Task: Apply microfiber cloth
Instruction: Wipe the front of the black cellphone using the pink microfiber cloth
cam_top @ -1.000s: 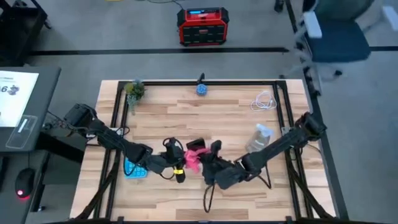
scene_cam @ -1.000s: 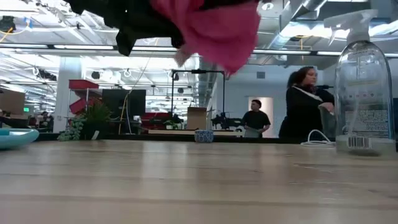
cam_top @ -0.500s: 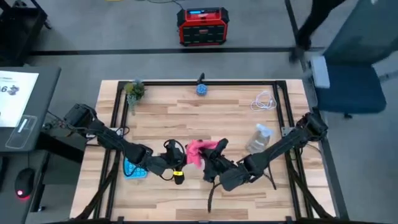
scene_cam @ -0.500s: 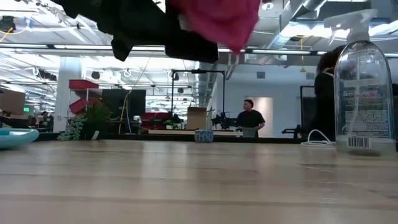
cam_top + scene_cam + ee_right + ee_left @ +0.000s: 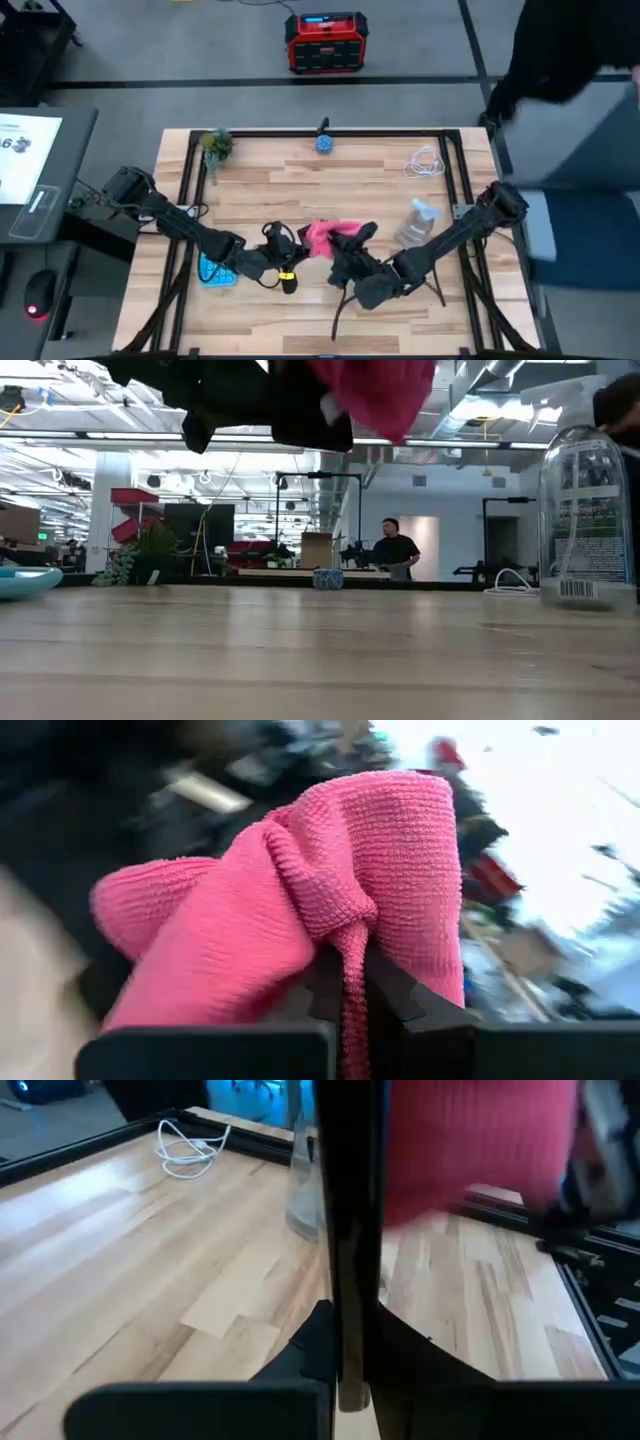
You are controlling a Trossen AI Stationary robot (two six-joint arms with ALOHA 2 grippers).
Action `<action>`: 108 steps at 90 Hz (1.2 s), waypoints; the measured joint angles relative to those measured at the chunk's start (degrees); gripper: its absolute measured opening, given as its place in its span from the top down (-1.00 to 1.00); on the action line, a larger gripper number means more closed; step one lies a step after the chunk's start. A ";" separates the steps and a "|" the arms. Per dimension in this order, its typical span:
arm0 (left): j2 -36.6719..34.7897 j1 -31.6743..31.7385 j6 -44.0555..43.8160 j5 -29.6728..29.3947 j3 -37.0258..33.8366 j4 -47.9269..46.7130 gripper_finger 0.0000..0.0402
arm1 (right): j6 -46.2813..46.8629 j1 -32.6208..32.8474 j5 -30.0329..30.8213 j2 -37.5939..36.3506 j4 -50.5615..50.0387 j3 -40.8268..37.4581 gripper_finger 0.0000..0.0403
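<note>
Two dark robot arms

Black jointed links are seen; a yellow band is worn by the left gripper (image 5: 283, 262).

Cloth (image 5: 330, 890): pink-red fabric, looped terry-like weave, matt, soft folds seen where it is pinched in the right gripper (image 5: 345, 985). Gripper fingers: dark, matt, plastic-like. Table (image 5: 340, 190): pale wood planks, grain visible, smooth with a faint sheen in the low view. Frame (image 5: 330, 133) round the table: black metal-looking bars, matt. Bottle (image 5: 588, 510): clear plastic, glossy, paper-like label with barcode. Cable (image 5: 190, 1150): white, smooth coating. Phone (image 5: 348, 1230) in the left gripper: black, glossy edge.
</note>
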 joint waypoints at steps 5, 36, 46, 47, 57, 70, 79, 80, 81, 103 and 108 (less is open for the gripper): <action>0.00 -0.04 0.04 0.62 0.00 -0.17 0.95 | -2.00 0.00 -3.42 -0.01 2.29 0.00 1.00; 0.11 -0.09 0.90 1.16 -0.02 -0.13 0.95 | 11.29 -1.75 -26.52 0.15 -13.87 0.15 1.00; 0.13 0.01 0.87 -0.01 -0.02 -0.11 0.95 | 16.99 -1.09 -21.34 0.20 -21.67 0.13 1.00; 0.13 0.03 0.86 -0.16 -0.02 -0.08 0.95 | 17.49 -0.92 -20.24 0.20 -22.20 0.13 1.00; 0.13 0.08 0.67 -0.57 -0.02 0.44 0.95 | 21.73 0.49 -8.15 0.26 -24.09 0.04 1.00; 0.13 -0.17 -0.20 -1.02 -0.02 1.28 0.95 | 23.37 1.54 -5.10 0.22 -23.13 0.04 1.00; 0.13 -0.23 -1.02 -2.83 -0.02 2.96 0.95 | 28.26 2.22 -8.21 0.17 -23.62 0.04 1.00; 0.13 -0.27 -1.29 -3.16 -0.02 3.06 0.95 | 28.81 2.27 -8.54 0.15 -23.62 0.04 1.00; 0.13 -0.31 -1.57 -3.49 -0.02 3.14 0.95 | 29.36 2.39 -8.91 0.13 -23.63 0.04 1.00; 0.09 0.00 -5.03 -12.30 0.02 3.80 0.95 | 34.01 6.62 -10.03 0.24 -25.38 0.01 1.00; 0.09 -0.13 -4.68 -12.33 0.02 4.42 0.95 | 34.24 7.31 -9.82 0.17 -25.05 0.04 1.00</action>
